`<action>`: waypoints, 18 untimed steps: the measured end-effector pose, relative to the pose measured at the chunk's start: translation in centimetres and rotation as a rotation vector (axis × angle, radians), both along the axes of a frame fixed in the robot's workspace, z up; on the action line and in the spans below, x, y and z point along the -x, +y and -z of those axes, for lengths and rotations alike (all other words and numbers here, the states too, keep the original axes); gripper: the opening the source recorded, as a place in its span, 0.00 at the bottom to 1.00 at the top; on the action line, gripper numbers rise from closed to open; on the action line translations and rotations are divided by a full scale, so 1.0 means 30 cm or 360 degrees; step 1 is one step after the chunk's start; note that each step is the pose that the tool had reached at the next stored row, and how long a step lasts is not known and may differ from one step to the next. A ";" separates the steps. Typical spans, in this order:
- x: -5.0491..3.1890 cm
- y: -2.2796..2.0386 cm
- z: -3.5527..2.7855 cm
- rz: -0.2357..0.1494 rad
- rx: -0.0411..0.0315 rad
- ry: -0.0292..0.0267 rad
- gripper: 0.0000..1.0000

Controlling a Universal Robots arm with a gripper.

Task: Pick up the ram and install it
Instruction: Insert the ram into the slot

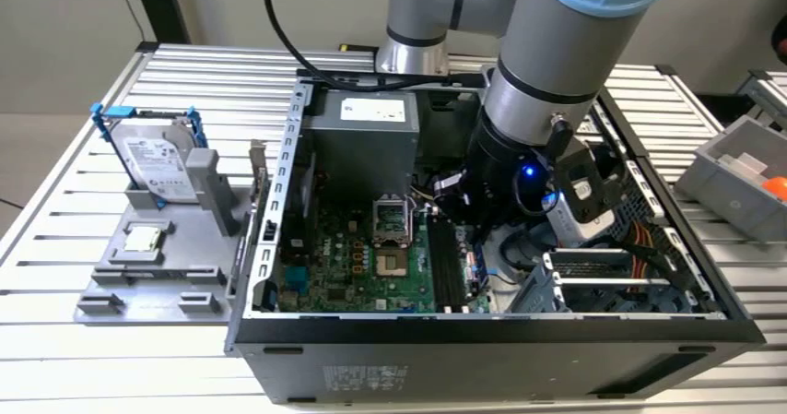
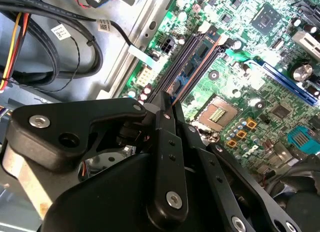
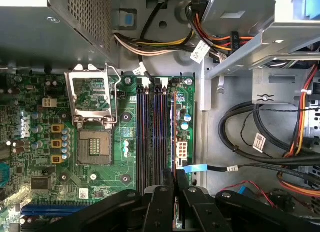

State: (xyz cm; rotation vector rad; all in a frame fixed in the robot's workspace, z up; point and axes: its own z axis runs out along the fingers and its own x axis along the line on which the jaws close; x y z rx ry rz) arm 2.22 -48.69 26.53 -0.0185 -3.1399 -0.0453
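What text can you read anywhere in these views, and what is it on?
No text can be quoted; every print is illegible.
White sticker on the grey metal power supply box: illegible.
Label on the silver hard drive in a blue frame: illegible.
White tag on a black cable: illegible.
Pale sticker on the black computer case: illegible.
White markings on the green motherboard: illegible.

Grey-and-black robot arm with a black jointed tool

The silver-grey tubular arm (image 1: 559, 45) carries a pale blue cap at its upper joint and a black lower section where a small blue light glows; a black cable runs behind it. The matte black tool (image 2: 165, 109) has flat linkage plates joined by silver screws and round pivots; what seem to be thin red wires sit between them.
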 end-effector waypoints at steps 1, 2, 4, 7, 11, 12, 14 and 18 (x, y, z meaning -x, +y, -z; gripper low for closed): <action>0.000 0.000 0.003 0.0000 0.0000 0.00000 0.00; 0.000 0.000 0.004 0.0000 0.0000 0.00001 0.00; 0.000 0.000 0.005 0.0000 0.0001 0.00002 0.00; 0.000 0.000 0.013 0.0000 0.0000 0.00001 0.00; 0.000 0.000 0.023 0.0010 0.0000 0.00002 0.00; 0.000 0.000 0.025 0.0012 0.0000 0.00001 0.00; 0.001 0.004 0.030 0.0013 0.0001 0.00001 0.00; 0.001 0.014 0.036 0.0013 0.0005 0.00001 0.00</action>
